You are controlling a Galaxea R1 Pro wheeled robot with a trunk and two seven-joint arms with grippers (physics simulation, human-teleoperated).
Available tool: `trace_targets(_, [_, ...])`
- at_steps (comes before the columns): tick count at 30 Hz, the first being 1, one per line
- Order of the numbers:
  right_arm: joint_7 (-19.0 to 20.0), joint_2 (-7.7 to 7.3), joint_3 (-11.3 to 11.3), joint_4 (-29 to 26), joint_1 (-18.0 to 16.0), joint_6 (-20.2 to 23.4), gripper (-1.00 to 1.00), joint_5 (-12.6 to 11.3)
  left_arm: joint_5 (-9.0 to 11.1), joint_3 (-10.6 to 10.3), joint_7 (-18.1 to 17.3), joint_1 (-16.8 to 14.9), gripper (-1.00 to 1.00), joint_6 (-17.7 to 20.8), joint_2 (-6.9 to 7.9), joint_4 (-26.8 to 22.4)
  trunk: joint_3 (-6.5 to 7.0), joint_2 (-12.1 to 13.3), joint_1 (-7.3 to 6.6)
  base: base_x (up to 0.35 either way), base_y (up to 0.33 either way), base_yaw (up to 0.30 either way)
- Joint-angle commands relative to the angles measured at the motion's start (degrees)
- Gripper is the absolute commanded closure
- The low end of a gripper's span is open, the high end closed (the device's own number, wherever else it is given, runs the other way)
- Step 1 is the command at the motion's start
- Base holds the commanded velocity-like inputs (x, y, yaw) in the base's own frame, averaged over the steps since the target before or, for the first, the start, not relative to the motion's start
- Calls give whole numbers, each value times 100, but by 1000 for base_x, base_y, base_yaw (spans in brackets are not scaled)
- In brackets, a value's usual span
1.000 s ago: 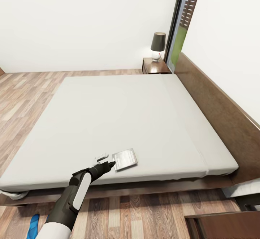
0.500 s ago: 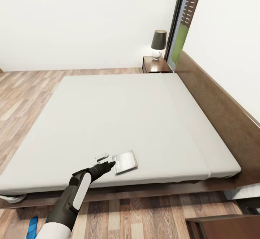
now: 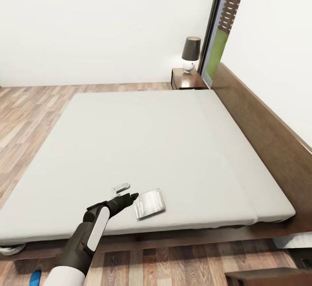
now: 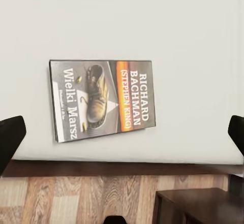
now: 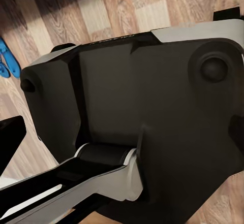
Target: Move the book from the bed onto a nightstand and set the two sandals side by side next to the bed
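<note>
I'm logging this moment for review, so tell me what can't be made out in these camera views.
- Sandals: right wrist view, cut off by the picture's left edge; cannot tell one or two.
- Small white object beside the book: head view, too small to identify.
- Nightstand: head view, far away, drawer fronts unclear.
- Left gripper: left wrist view, fingertips cut off by both side edges.

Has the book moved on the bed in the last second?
No. The book lies just as close to the near edge of the bed; the camera shifted.
</note>
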Motion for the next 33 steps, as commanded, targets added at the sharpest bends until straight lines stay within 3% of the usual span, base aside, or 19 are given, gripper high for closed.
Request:
trace_targets(1, [28,-1,-43,5,-3,16,-100,-4,40,6,18,-3,-100,30,-3,-7,-8,-9,6,269,0,0])
trace_targets(33, [28,-1,-43,5,-2,16,-100,-4,42,15,18,-3,-100,31,-1,-7,-8,-9,6,36,-11,0])
